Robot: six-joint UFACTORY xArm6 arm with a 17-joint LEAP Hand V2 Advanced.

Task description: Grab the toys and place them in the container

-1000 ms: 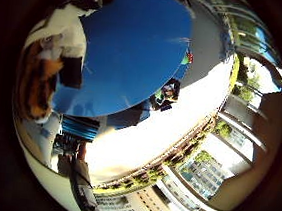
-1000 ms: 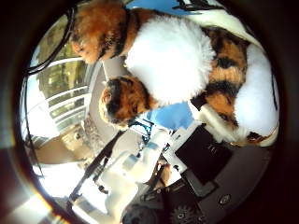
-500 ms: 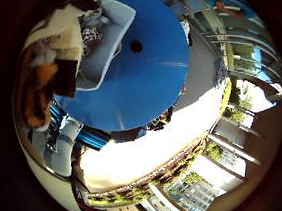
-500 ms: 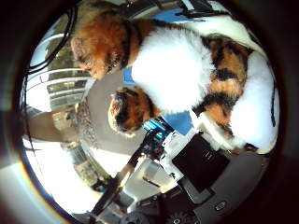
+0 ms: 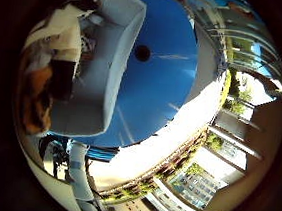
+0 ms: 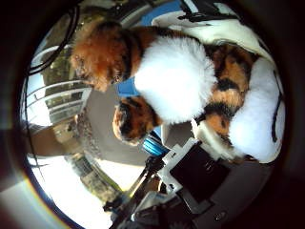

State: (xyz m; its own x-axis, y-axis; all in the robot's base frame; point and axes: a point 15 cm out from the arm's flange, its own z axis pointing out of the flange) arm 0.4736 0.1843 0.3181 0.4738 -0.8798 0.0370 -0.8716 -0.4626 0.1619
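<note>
I have the orange, black and white striped plush tiger toy (image 6: pixel 176 86) grasped in my robot hand (image 6: pixel 200 176), lifted above the round blue surface (image 5: pixel 158 82), drop into the pale grey rectangular container (image 5: pixel 104 67) not yet done.

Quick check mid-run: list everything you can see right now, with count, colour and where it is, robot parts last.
Plush tiger toy: one, orange with black stripes and white belly, close against the palm, lifted off the table.
Container: one, white, standing on the blue table; some small things lie inside, too unclear to name.
Table: one, blue, round, with a dark hole at its middle, below the hand.
Railing: one, pale, at the edge of the terrace beyond the toy.
Buildings: several, light-coloured, with green trees, in the background.
Robot hand: one, white and black parts, fingers against the plush tiger toy.
</note>
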